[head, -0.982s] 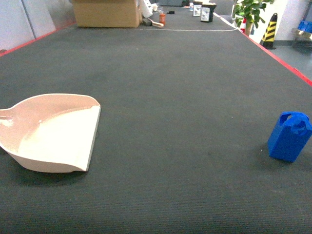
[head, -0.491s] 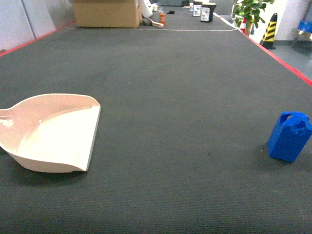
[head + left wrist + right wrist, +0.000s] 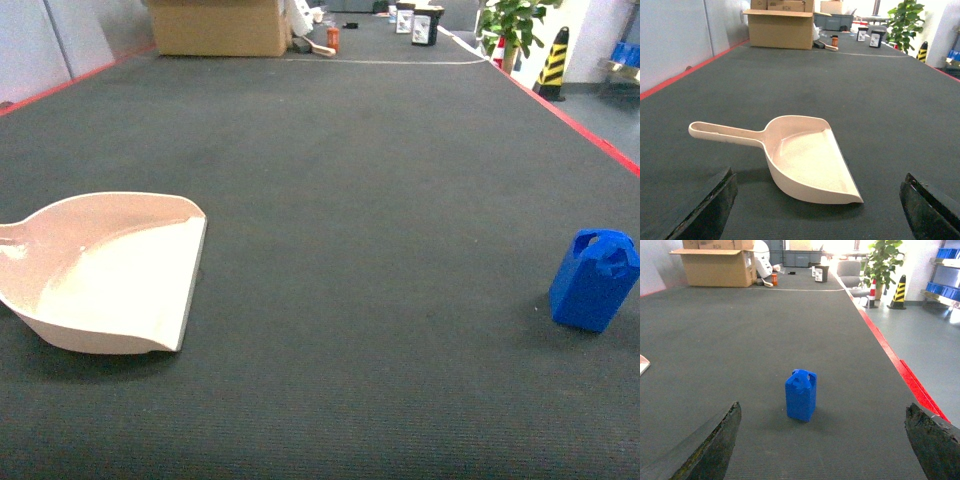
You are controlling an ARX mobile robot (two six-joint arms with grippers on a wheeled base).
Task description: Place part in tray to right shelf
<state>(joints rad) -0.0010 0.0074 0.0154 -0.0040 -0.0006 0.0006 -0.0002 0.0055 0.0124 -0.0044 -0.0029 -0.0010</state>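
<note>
The part [image 3: 594, 280], a small bright-blue block, stands upright on the dark carpet at the right; in the right wrist view the part [image 3: 801, 395] is ahead of my right gripper [image 3: 822, 440], which is open and empty. The cream tray [image 3: 100, 270] lies at the left with its flat lip facing right. In the left wrist view the tray [image 3: 805, 160] sits just ahead of my open left gripper [image 3: 820, 212], handle pointing left. A steel shelf [image 3: 944, 275] with blue crates shows far right. Neither gripper appears in the head view.
A red border line [image 3: 580, 125] runs along the carpet's right side, with grey floor beyond. A cardboard box [image 3: 215, 25] stands at the far end beside small items. A potted plant [image 3: 510, 25] and a yellow-black cone [image 3: 553, 62] stand at the far right.
</note>
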